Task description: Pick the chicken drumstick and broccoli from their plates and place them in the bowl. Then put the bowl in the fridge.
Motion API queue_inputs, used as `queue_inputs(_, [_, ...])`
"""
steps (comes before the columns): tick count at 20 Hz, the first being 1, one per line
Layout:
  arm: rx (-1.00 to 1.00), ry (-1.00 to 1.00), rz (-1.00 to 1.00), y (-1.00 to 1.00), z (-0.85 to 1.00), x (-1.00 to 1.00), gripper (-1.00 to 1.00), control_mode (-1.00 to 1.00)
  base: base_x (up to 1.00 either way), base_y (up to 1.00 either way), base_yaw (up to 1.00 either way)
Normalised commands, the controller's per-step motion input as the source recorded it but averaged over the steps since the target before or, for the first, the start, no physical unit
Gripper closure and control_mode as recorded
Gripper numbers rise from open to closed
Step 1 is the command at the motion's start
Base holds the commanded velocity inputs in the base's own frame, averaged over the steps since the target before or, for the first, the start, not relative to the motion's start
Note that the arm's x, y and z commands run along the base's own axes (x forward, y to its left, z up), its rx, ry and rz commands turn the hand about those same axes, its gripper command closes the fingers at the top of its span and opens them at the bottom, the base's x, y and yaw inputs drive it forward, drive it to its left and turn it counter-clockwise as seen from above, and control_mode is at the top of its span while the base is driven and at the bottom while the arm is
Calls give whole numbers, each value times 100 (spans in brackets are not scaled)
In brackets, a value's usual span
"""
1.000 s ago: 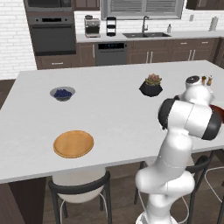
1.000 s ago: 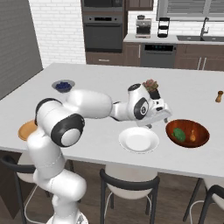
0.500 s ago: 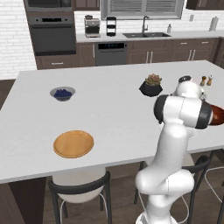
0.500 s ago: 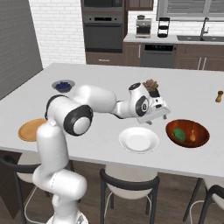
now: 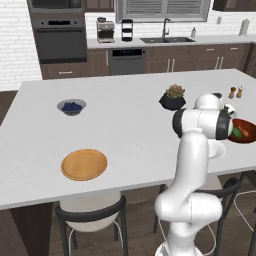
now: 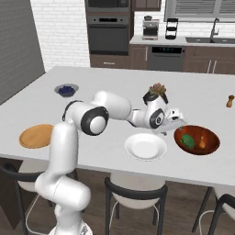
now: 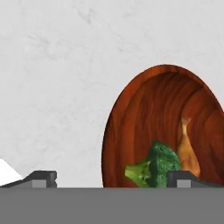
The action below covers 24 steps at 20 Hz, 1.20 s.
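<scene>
The reddish-brown bowl [image 6: 209, 137] sits on the island's right side, and its rim [image 5: 246, 139] pokes out behind my arm. Inside it lie the dark green broccoli [image 6: 187, 140] and the golden chicken drumstick [image 6: 202, 142]. The hand view shows the bowl [image 7: 144, 122] with the broccoli [image 7: 154, 168] and the drumstick [image 7: 187, 148] side by side. My gripper [image 6: 176, 122] hovers open just left of the bowl, above its near rim. My gripper [image 7: 113, 179] holds nothing. The white plate [image 6: 146, 146] and the tan wooden plate [image 5: 84, 164] are bare. The fridge is out of view.
A black succulent pot [image 6: 156, 92] stands just behind my hand. A small grey bowl of blueberries [image 5: 71, 106] sits far left on the island. A pepper shaker [image 6: 230, 101] stands at the right. Stools line the island's near edge. A wall oven and sink counter are at the back.
My hand has shifted a little right and down toward the bowl, and my elbow has swung with it. The jaws stayed open. Food, bowl and plates have not moved.
</scene>
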Motion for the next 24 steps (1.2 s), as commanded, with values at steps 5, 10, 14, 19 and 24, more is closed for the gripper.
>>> queue_inputs(5, [0, -1, -1, -34, -27, 7, -100, -100, 0, 0, 0])
queue_inputs(10, [0, -2, -3, -4, -32, 0, -100, -100, 0, 0, 0])
queue_inputs(14, [0, -4, -2, 0, -29, 6, -100, -100, 0, 0, 0])
queue_inputs(19, [0, -5, 0, 0, -27, 13, -100, -100, 0, 0, 0])
queue_inputs(24, [0, -5, 0, -1, -35, 0, -100, -100, 0, 0, 0])
